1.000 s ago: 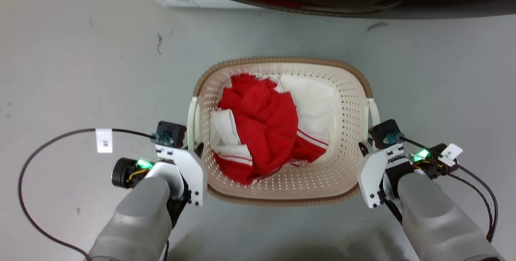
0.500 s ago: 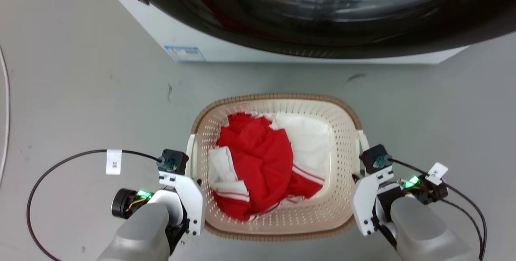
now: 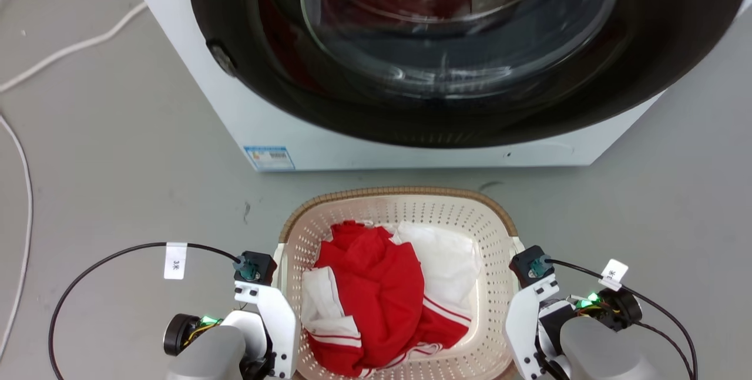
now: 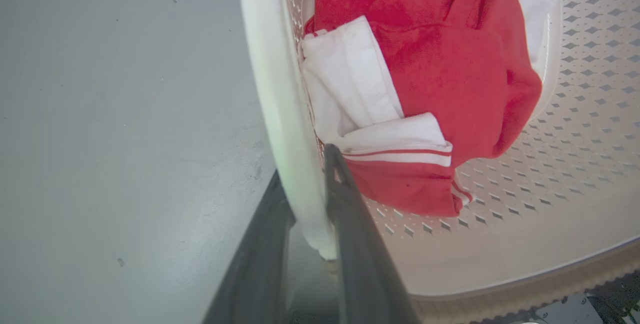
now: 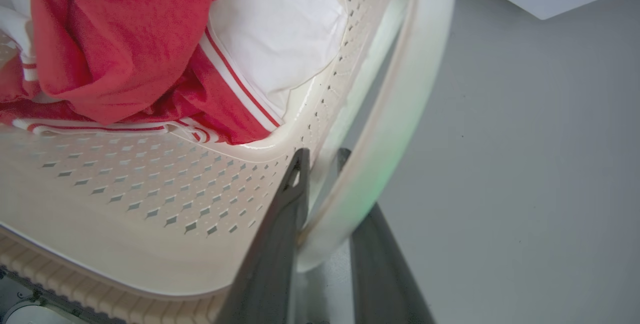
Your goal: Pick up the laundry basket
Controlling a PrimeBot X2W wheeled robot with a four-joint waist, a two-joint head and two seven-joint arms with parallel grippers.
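Cream plastic, holes all over, brown woven-look rim: the laundry basket [image 3: 399, 191] sits low centre in head view, right in front of the robot, btwn its two arms. A red garment [image 3: 376, 298] is heaped in the middle w/ a white cloth [image 3: 449, 259] beside it toward the R wall. Both lie below the rim.

L gripper [image 4: 305, 164] pinches the left handle [image 4: 277, 78]: one dark finger on the outer side of the white band, the other on the basket side, band squeezed btwn. R gripper [image 5: 323, 156] does the same on the right handle [image 5: 405, 113], fingers either side of the pale loop and closed on it nr the loop's lower end. The basket's base is off the floor.

Room: washing machine [image 3: 411, 154] straight ahead, white body, big dark round door [image 3: 646, 45] across the top of head view. A narrow strip of grey floor [image 3: 646, 221] separates the basket's far rim from the machine's bottom edge, so it's tight ahead. To the sides the floor runs wide. On the L a black cable [image 3: 88, 262] w/ a white tag [image 3: 175, 261] loops out from the L wrist, and a white cable [image 3: 26, 192] trails along the far L edge. The basket's near rim is cut off by the bottom of head view, btwn the forearms.
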